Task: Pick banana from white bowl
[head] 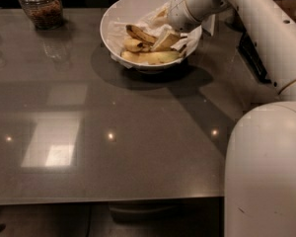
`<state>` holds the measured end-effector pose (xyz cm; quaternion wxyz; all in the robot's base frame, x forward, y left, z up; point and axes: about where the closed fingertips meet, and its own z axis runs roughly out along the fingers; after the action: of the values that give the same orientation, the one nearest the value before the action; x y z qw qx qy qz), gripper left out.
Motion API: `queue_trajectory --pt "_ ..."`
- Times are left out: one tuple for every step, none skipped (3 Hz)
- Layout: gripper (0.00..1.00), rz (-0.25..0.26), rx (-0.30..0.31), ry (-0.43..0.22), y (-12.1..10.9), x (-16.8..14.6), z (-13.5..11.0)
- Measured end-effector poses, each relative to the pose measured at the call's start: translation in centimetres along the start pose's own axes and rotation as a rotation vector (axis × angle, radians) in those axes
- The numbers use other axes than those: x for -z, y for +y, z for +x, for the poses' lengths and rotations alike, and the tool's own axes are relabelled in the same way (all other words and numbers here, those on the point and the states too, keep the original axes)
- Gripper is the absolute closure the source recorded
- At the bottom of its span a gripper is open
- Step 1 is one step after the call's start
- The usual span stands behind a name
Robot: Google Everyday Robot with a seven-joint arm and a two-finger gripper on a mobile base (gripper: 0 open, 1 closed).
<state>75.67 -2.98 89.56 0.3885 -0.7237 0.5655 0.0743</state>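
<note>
**Desk:** Where is the gripper?

**Me:** I see the gripper (pixel 165 39) low inside the white bowl (pixel 108 31), on its right half. The arm (pixel 246 9) reaches in over the far right rim. I cannot tell from my screen whether the gripper is spread, pressed together or pinching anything. Its tip sits among the crumpled white paper (pixel 190 43).

**Desk:** And the banana?

**Me:** The banana (pixel 140 33) lies in the bowl, just left of the gripper. It is the slim one with the dark brown back. It rests above 2 others: a short stubby banana (pixel 132 45) and a paler, longer banana (pixel 150 57) along the near side. I cannot tell whether the gripper touches it.

**Desk:** So which step is this?

**Me:** I judge it the reach and grasp. Nothing is lifted, so the pick is not yet done.

**Desk:** What does the next move need?

**Me:** I would want the gripper astride the brown-backed banana alone, near its middle, before it closes. The other 2 lie tight beside it, and the paper could get caught in the grip. After that comes a straight lift clear of the rim. The bowl sits on the tabletop (pixel 138 132), and the jar (pixel 39 6) at the far left is well apart.
</note>
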Motion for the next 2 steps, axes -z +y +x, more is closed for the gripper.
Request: queue_trajectory --pt "0.45 -0.013 -0.003 -0.006 -0.4 -1.1 0.0" --pt "0.53 -0.03 -0.009 -0.01 -0.6 -2.2 0.1"
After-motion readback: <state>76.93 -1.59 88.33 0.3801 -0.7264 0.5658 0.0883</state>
